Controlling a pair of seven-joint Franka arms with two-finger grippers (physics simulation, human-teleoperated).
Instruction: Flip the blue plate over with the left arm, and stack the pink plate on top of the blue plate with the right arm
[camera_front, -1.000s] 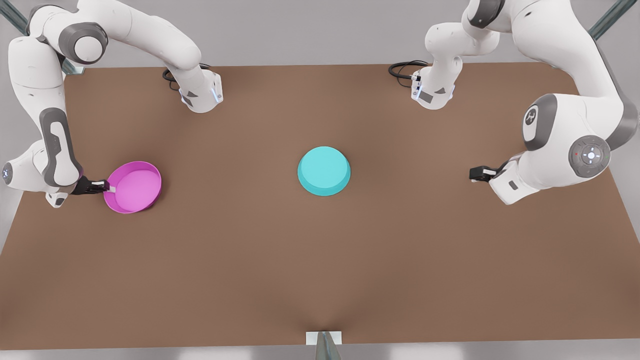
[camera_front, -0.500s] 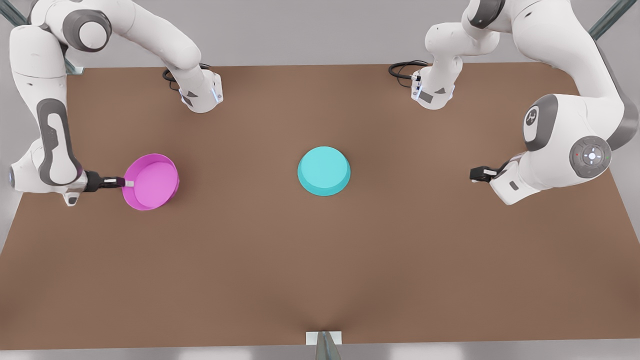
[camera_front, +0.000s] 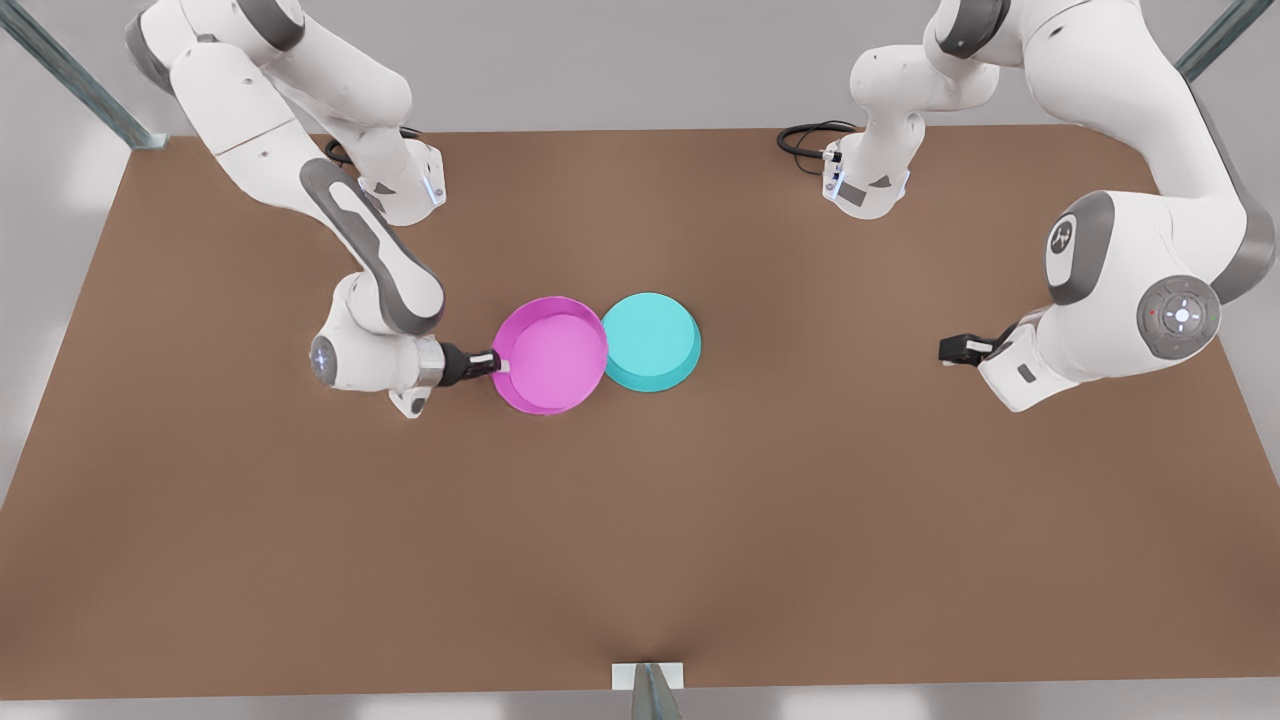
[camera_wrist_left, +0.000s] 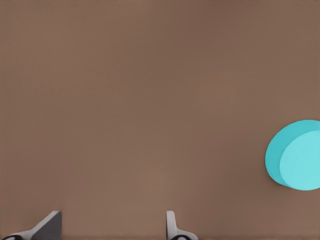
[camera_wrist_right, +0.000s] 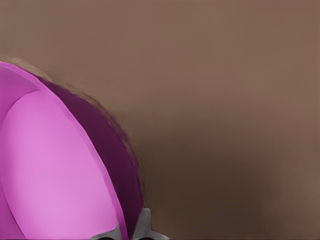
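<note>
The blue plate (camera_front: 655, 340) lies at the table's middle with its flat base up; it also appears far off in the left wrist view (camera_wrist_left: 297, 155). The pink plate (camera_front: 550, 355), hollow side up, hangs just to the front view's left of it, and its rim overlaps the blue plate's edge in the picture. My right gripper (camera_front: 500, 364) is shut on the pink plate's rim (camera_wrist_right: 55, 170), pinching the wall (camera_wrist_right: 131, 232). My left gripper (camera_front: 945, 349) waits at the front view's right, open (camera_wrist_left: 111, 222), with bare table between its fingers.
The two arm bases (camera_front: 400, 190) (camera_front: 865, 185) stand at the back of the brown table (camera_front: 640, 560), each with a black cable. A metal post (camera_front: 648, 690) sits at the front edge. Metal struts rise at the back corners.
My right gripper has carried the pink plate from the table's left side toward the middle, up against the blue plate. The left arm and the blue plate have not moved.
</note>
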